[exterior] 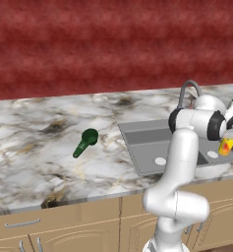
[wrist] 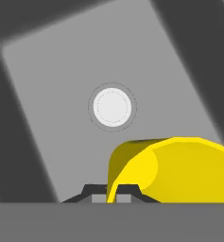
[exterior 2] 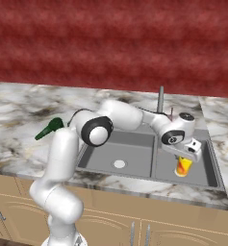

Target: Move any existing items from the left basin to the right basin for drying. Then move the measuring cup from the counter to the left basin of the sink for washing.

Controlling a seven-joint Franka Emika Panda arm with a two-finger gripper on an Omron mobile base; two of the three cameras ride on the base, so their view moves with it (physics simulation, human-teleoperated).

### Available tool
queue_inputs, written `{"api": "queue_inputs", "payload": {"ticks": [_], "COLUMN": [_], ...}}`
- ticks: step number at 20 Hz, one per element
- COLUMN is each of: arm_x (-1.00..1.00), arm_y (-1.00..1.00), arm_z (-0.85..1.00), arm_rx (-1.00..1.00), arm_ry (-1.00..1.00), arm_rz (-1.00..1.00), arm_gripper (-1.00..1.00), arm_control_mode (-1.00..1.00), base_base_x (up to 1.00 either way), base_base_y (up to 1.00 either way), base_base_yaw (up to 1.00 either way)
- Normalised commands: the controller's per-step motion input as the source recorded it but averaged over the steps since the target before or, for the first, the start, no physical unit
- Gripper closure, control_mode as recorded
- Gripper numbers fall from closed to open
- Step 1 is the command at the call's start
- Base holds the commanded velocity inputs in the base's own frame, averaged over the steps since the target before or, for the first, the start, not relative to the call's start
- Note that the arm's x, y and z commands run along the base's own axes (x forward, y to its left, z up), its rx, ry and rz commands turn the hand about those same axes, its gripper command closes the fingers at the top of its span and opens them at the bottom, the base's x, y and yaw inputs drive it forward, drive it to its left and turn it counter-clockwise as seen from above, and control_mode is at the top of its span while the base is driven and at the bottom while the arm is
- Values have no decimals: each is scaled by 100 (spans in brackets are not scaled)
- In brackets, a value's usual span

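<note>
We see flat, even rendered light, soft shading inside the sink point(exterior 2: 134, 139), no glare, sharp focus, slightly blocky edges.

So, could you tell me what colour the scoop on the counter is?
Dark green scoop, clearest in the left base view.

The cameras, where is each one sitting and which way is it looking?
Left base view: behind the arm on its left, looking down over the marble counter at the green measuring cup and sink; the white arm rises at lower right.
Right base view: behind on the right, facing the sink; the arm rises at lower left, tool shut on the yellow cup.
Hand view: on the hand, looking down at a basin drain; dark fingertips show.
Both base views share the measuring cup, sink and yellow cup.
</note>
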Motion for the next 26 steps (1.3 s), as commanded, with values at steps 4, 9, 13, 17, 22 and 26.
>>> {"api": "queue_inputs", "payload": {"ticks": [4,9,13,17,22,26], "arm_x": [2,3,5,15,17,18], "arm_y": [0,0,0,0,0,0], "arm_z": [-33,-30,-19,-18,-18,-15], "arm_rx": [0,0,-1,-2,-3,-4], "arm_ry": [-4,-5,-8,-3,0,0], "arm_rz": [0,0,0,0,0,0], "arm_gripper": [100,100,100,100,100,100], "arm_control_mode": [-100,-100,-100,-100,-100,-100], "base_base_x": [0,0,0,0,0,0], "base_base_y": [0,0,0,0,0,0], "base_base_yaw": [0,0,0,0,0,0]}}
